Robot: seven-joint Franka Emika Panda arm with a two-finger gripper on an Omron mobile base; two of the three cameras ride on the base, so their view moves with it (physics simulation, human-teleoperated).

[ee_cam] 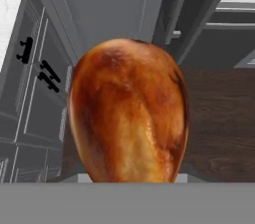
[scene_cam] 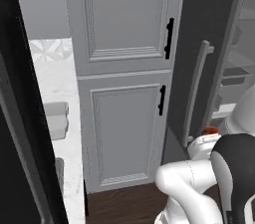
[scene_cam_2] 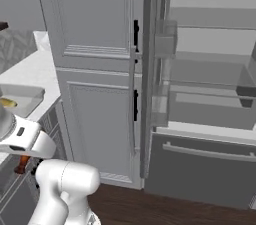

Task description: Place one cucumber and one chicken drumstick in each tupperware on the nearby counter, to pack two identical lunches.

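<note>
A browned chicken drumstick (ee_cam: 128, 113) sits close in front of the hand camera, hanging over the dark wood floor. My gripper (scene_cam_2: 22, 157) is shut on it, and its fingertips are hidden behind the meat. A reddish end of the drumstick (scene_cam_2: 23, 165) pokes out below the hand at the left edge of the right base view. One grey tupperware (scene_cam_2: 22, 94) rests on the white marble counter (scene_cam_2: 30, 71) with something yellowish in it. Grey tupperware (scene_cam: 55, 118) also lies on the counter (scene_cam: 55, 78) to the left. The cucumber is the yellowish thing in the tupperware.
Tall grey panelled cabinet doors (scene_cam: 124, 93) with black handles stand straight ahead. To their right the fridge stands open, with shelves and a drawer (scene_cam_2: 210, 109) and its dark door (scene_cam: 199, 68) swung out. A black body (scene_cam: 15, 143) blocks the left edge.
</note>
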